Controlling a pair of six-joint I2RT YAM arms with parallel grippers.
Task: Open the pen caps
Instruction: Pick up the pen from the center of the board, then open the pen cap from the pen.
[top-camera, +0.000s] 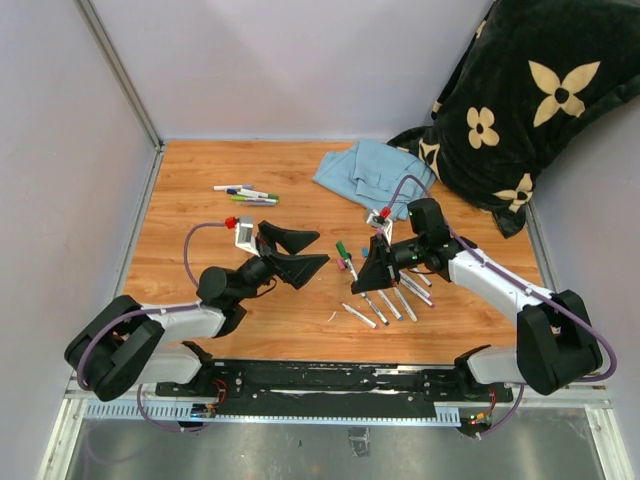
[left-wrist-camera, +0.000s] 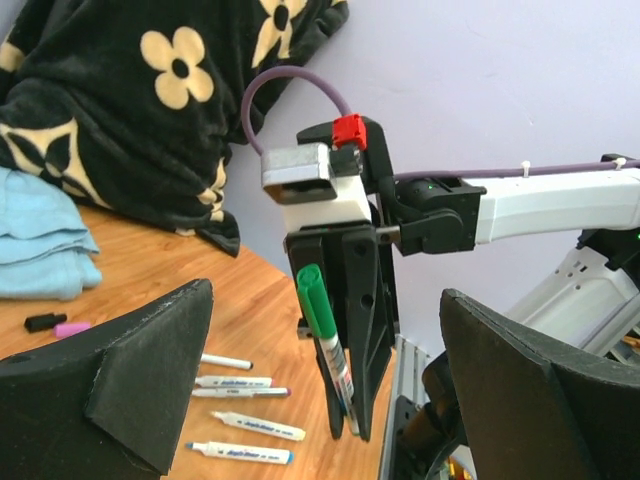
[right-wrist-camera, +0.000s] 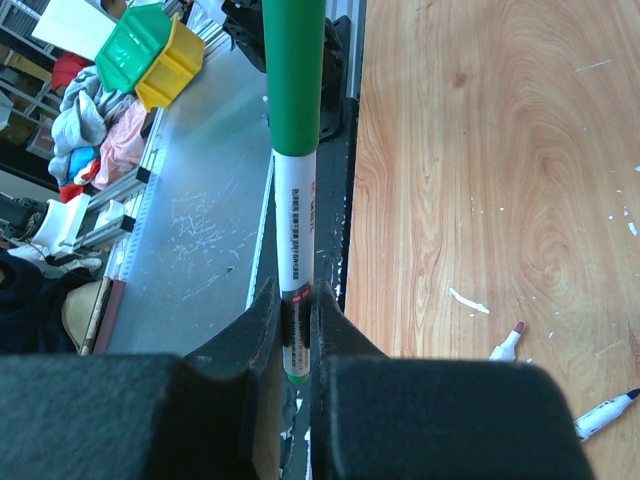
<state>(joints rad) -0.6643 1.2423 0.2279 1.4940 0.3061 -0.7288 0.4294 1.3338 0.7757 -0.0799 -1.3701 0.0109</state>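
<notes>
Right wrist view: the right gripper (right-wrist-camera: 297, 300) is clamped on the white barrel of the marker (right-wrist-camera: 296, 230). The green cap (right-wrist-camera: 294, 70) is still on and projects clear. The fingers of the left gripper (top-camera: 322, 249) stand wide apart just beside it. Recommendation: close on the cap only, then pull straight along the barrel.

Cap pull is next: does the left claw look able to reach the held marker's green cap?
Probably yes: the left claw stands open facing the green cap, which sticks out clear of the right claw gripping the marker.

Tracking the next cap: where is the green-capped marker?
The green-capped marker is clamped in the right hand, centre-right in the top view, opposite the open left hand, above uncapped markers.
</notes>
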